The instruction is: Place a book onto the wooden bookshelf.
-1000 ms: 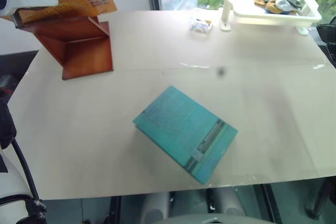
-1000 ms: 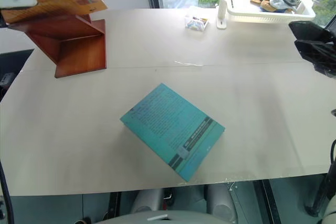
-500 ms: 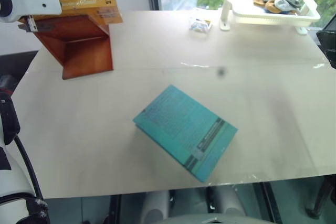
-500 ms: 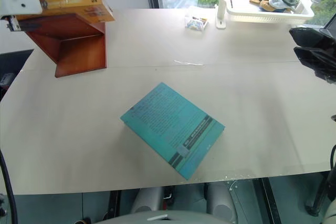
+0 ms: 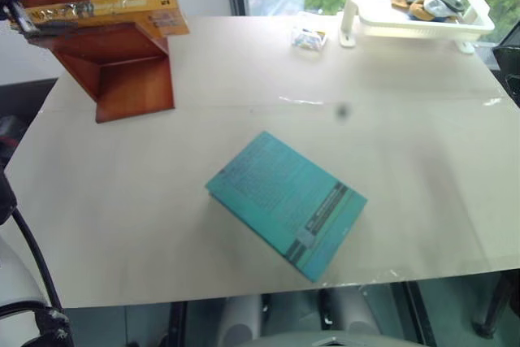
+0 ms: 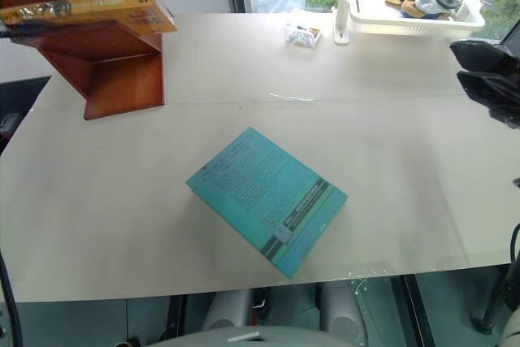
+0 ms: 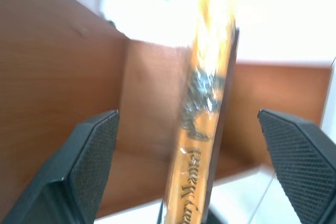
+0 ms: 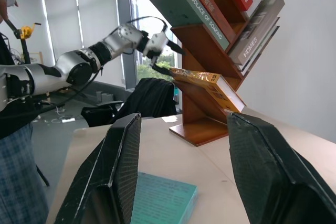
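Observation:
The orange-yellow book (image 5: 106,10) lies on a slanted shelf of the reddish-brown wooden bookshelf (image 5: 134,79) at the table's far left corner, one end jutting past the shelf's edge. My left gripper (image 7: 186,119) is open. Its fingers (image 7: 94,150) stand wide on either side of the book's yellow spine (image 7: 202,129), clear of it. In the right wrist view the left gripper (image 8: 170,60) straddles the book's (image 8: 207,85) outer end. At the table's right edge my right gripper (image 6: 487,71) hovers open with nothing between its fingers (image 8: 121,171).
A teal-green book (image 5: 284,205) lies flat in the middle of the table. At the far right stands a white basket (image 5: 414,6) with a small packet (image 5: 309,36) beside it. Upper shelves hold several books (image 8: 210,9). A person (image 8: 13,129) stands to my left.
The book went from tilted in the shut left gripper to lying flat on the shelf. The left gripper opened and drew back from it.

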